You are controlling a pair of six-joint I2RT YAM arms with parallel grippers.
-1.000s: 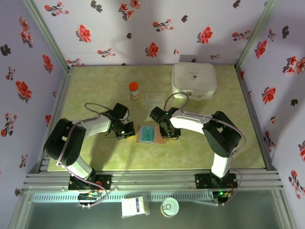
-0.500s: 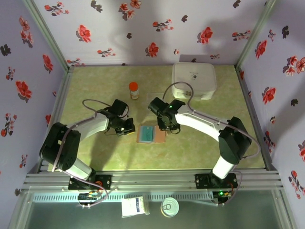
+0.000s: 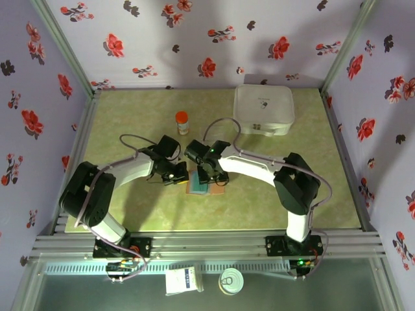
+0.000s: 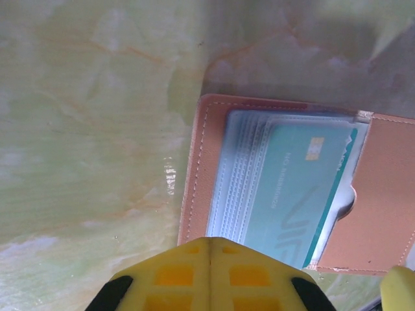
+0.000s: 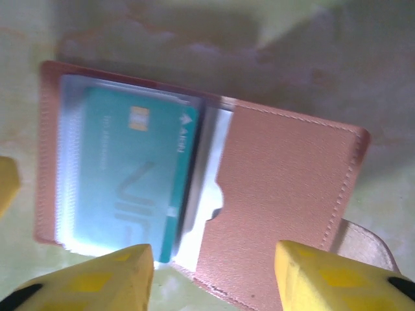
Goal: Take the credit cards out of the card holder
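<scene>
The card holder point(image 3: 216, 188) lies open and flat on the table, a brown bifold point(image 4: 388, 194) with clear sleeves. A teal credit card point(image 4: 292, 184) sits in the top sleeve of its left half point(image 5: 123, 175); any other credit cards are hidden beneath it. My left gripper point(image 4: 211, 243) is shut, its yellow tips meeting at the holder's stitched left edge point(image 3: 176, 173). Just above the holder's middle my right gripper point(image 5: 213, 262) hangs open, one finger over the card side and one over the brown flap point(image 5: 285, 188). It holds nothing point(image 3: 209, 175).
A white rounded case point(image 3: 262, 110) stands at the back right. A small orange-capped bottle point(image 3: 183, 121) stands behind the left gripper. Flowered walls enclose the green table point(image 3: 130, 214) on three sides.
My right gripper has swung left, come over the card holder and opened wider. My left gripper has edged right to the holder's left border and stays shut.
</scene>
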